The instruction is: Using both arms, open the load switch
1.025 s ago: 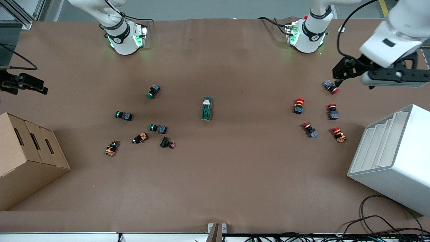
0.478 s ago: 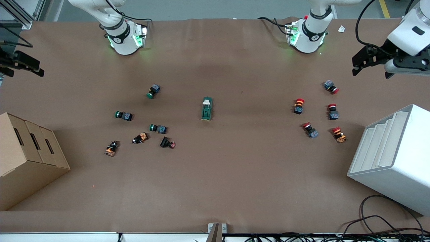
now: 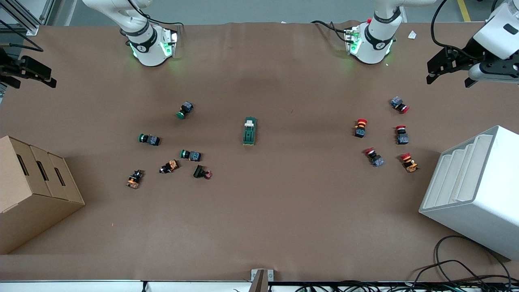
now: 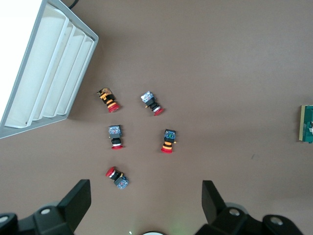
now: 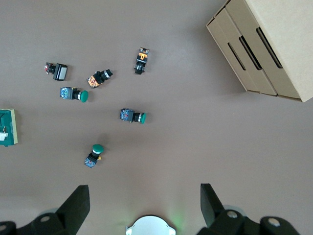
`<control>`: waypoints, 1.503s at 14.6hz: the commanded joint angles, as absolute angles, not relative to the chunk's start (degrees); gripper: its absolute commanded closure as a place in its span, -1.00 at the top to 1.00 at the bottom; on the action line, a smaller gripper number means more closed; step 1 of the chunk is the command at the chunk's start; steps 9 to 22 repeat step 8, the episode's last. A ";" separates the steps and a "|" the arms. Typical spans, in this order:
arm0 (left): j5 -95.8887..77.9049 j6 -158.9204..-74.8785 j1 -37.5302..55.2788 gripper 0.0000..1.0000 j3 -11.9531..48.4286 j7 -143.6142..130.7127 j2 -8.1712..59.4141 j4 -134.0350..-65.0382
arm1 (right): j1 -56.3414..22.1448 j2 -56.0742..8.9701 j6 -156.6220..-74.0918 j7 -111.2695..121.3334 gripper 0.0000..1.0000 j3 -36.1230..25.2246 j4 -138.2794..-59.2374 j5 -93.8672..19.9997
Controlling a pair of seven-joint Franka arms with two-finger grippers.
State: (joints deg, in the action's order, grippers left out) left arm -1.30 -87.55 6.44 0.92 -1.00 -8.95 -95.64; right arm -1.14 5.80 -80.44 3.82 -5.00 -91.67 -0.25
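The left gripper (image 4: 145, 203) is hanging with fingers (image 4: 78, 198) spread wide and holding nothing, over the table's (image 3: 284, 211) edge at the left arm's end, near the red push buttons (image 3: 381, 134). The right gripper (image 5: 144, 203) is likewise hovering agape and empty over the table's edge at the right arm's end. The load switch (image 3: 249, 131) is lying at the table's middle, well apart from both.

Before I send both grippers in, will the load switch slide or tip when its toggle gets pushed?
The load switch lies flat and loose on smooth brown paper, so it probably slides unless one gripper pins it. Long and low, it looks unlikely to tip or roll.
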 commanded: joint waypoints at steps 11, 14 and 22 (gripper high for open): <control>-1.32 -86.13 6.42 1.00 0.53 -1.14 -6.24 -92.72 | -1.49 7.65 -82.88 2.81 1.00 -5.10 -93.60 0.44; -1.32 -86.13 6.42 1.00 0.53 -1.14 -6.24 -92.72 | -1.49 7.65 -82.88 2.81 1.00 -5.10 -93.60 0.44; -1.32 -86.13 6.42 1.00 0.53 -1.14 -6.24 -92.72 | -1.49 7.65 -82.88 2.81 1.00 -5.10 -93.60 0.44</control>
